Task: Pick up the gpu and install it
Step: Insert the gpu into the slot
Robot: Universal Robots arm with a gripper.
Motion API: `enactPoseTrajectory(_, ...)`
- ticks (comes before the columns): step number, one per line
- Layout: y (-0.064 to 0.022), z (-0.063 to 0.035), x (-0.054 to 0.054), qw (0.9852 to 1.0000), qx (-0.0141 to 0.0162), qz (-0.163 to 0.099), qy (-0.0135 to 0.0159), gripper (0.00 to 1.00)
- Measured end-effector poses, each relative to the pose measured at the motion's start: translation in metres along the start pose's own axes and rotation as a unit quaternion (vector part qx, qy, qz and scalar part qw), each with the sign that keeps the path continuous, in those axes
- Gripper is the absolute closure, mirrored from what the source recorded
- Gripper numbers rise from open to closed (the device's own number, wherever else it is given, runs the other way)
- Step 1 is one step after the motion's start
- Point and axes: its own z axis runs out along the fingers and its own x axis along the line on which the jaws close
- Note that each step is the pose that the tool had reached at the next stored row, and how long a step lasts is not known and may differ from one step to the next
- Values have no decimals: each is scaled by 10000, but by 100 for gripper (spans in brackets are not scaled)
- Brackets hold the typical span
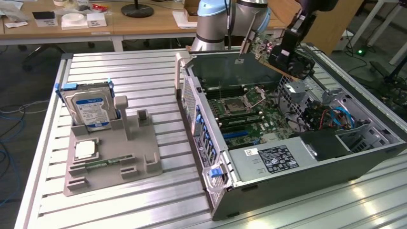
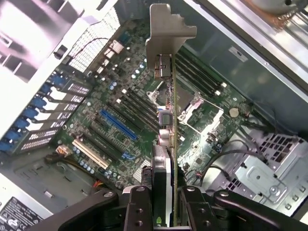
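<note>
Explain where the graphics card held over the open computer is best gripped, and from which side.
Grip the graphics card across its two flat faces, near the middle of its length, coming down from above. It is thin and flat, so the claw can pinch it there, as it does now, leaving the bracket free.

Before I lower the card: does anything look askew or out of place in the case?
Only the gpu: clamped in the end effector, it hangs tilted above the open case, not seated in any slot. Nothing looks spilled or damaged.
</note>
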Motion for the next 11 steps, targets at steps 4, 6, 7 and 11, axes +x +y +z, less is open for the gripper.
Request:
enactPoseTrajectory(4, 0, 1, 0, 9996, 0, -264, 14, 72)
enactPoseTrajectory(6, 0, 1, 0, 9993, 0, -386, 20, 72)
enactPoseTrajectory(7, 0, 1, 0, 9990, 1, -445, 23, 72)
enactPoseTrajectory(11, 0, 2, 0, 9977, 2, -680, 34, 72)
